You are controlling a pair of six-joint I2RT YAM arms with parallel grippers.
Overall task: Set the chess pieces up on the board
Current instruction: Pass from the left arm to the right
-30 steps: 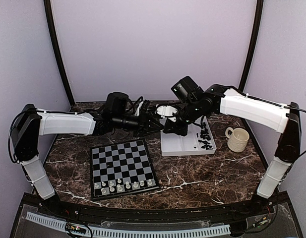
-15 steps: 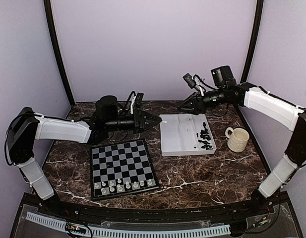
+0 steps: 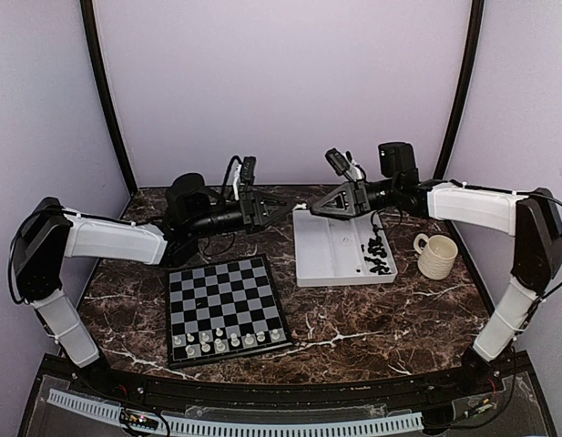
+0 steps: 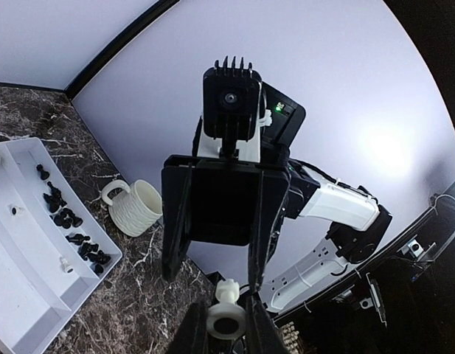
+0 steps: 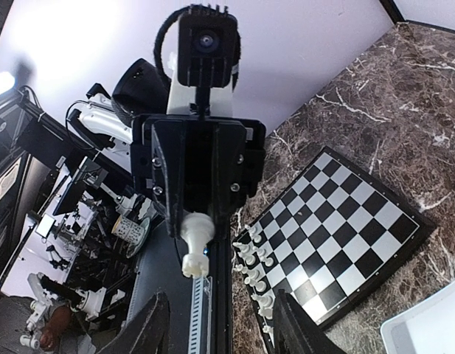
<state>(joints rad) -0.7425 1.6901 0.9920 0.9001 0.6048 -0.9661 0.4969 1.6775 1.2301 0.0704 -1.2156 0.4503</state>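
**A:** Report progress on the flat black-and-grey chequered chessboard (image 3: 226, 305).

**B:** Judged well under half complete. Populated on the two nearest rows only, with small white plastic chessmen (image 3: 228, 340), with gaps. Far rows bare. Left to place: small black plastic chessmen (image 3: 379, 255), heaped in the right compartment of the white rectangular plastic tray (image 3: 326, 255) beside the board.

**A:** State each claw.

**B:** Left gripper (image 3: 277, 204): clamped on one white chessman (image 4: 227, 310), raised behind the board, clear of the table. Right gripper (image 3: 315, 208): half open, empty, facing the left one above the tray's far edge.

**A:** Describe surface and room.

**B:** Dark brown marble-pattern tabletop (image 3: 353, 319) with white veins. Cream ribbed ceramic mug (image 3: 435, 255) just right of the tray. Pale lilac walls (image 3: 281, 91). Black curved poles (image 3: 107, 100) at the rear corners.
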